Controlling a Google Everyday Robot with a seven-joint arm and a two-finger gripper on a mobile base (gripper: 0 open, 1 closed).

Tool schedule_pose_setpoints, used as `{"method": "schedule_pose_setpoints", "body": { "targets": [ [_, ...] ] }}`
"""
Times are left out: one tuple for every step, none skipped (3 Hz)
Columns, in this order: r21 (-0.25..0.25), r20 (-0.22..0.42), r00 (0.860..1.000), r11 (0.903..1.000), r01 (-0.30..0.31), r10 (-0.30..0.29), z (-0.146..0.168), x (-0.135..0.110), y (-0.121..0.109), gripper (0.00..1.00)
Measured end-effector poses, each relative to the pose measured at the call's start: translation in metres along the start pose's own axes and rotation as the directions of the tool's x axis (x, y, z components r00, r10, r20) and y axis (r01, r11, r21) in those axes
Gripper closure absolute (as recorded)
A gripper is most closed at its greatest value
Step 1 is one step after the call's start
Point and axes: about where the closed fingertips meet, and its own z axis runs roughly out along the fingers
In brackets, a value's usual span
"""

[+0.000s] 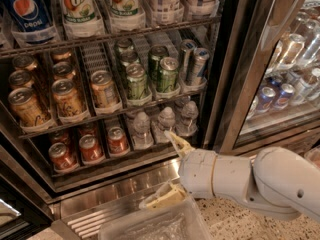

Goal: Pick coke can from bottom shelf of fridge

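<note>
The fridge (235, 84) stands with its door swung aside, wire racks in view. On the bottom shelf (120, 165) three red coke cans (90, 148) sit in clear lane trays at the left, with silver lids up. My gripper (165, 170) is open, its cream fingers (178, 143) spread one above the other, just in front of the shelf's steel front edge. It is to the right of the coke cans and below the clear water bottles (165, 124). It holds nothing.
Orange-gold cans (65, 96) and green cans (150, 76) fill the rack above. Pepsi and other bottles (75, 4) stand on the top rack. The glass door (290, 84) is at the right. A clear plastic bin (155, 226) sits low in front.
</note>
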Motion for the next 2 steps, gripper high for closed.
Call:
{"method": "schedule_pose_setpoints", "body": {
  "targets": [
    [-0.005, 0.034, 0.999, 1.0, -0.005, 0.005, 0.033, 0.007, 0.015, 0.0],
    [0.003, 0.078, 0.997, 0.9997, -0.026, 0.025, 0.062, 0.016, 0.026, 0.0]
  ]
}}
